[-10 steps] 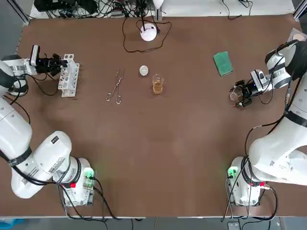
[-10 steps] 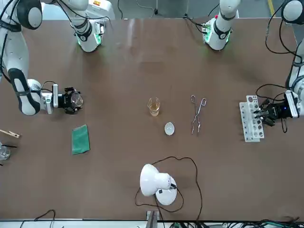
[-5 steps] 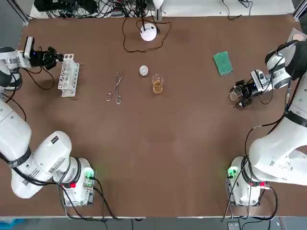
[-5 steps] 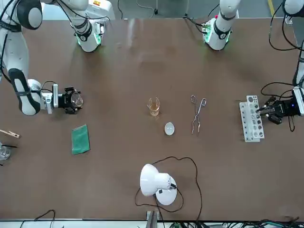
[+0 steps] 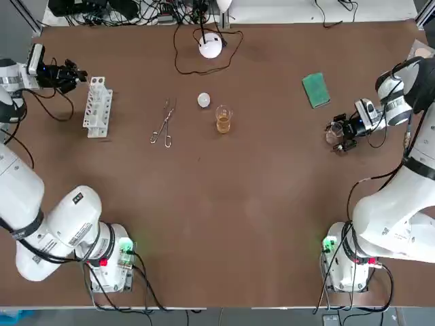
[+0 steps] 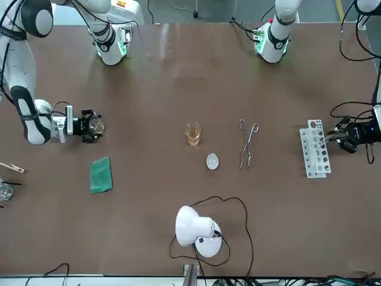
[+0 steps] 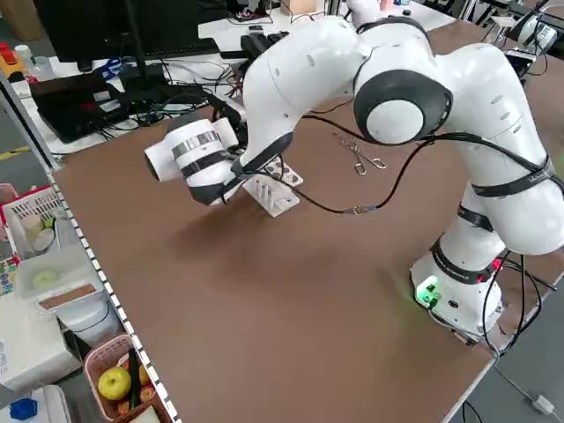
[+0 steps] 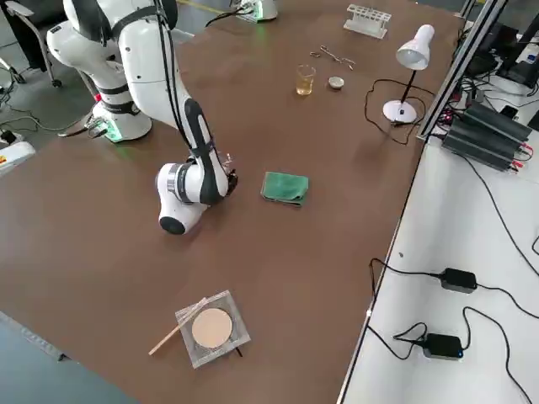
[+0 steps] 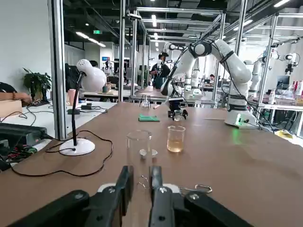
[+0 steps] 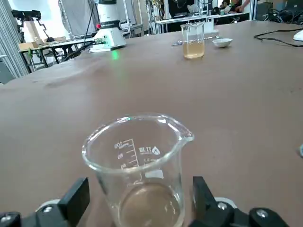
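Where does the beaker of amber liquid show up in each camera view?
Top: amber beaker near the table's middle.
Front: amber beaker at centre.
Left side: not in it.
Right side: amber beaker toward the far end.
Left wrist: amber beaker midway across the table.
Right wrist: amber beaker far across the table.
Landmark: the small white dish beside it.

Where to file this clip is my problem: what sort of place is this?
Likely a robotics lab doing bench chemistry: the left hand holds a test tube near a test-tube rack, and the right hand brackets a glass beaker.
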`<state>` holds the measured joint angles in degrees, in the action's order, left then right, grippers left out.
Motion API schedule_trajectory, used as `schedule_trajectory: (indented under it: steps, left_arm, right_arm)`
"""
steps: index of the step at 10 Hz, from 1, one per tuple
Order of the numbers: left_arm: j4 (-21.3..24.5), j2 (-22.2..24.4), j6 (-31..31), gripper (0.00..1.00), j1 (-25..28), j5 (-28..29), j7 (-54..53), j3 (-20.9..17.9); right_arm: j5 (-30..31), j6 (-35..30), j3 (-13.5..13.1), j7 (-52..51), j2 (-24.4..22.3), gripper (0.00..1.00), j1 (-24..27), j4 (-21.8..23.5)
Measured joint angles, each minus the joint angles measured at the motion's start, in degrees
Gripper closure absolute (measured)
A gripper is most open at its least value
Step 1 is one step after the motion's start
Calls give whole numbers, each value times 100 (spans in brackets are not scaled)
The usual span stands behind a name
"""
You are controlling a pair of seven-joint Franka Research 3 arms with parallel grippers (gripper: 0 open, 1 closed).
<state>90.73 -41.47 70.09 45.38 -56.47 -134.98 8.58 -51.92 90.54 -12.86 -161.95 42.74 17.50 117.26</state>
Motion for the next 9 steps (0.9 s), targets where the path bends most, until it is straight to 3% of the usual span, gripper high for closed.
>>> schedule_trajectory:
  steps: [4,9]
  left_arm:
    - [-10,322,1,79,-115,47,150,86]
    - [-38,663,599,79,-1312,138,843,109]
  right_arm:
    - [-97,-132,-1,0,35,4,6,0]
    - [-150,-179,-1,-13,137,13,40,-28]
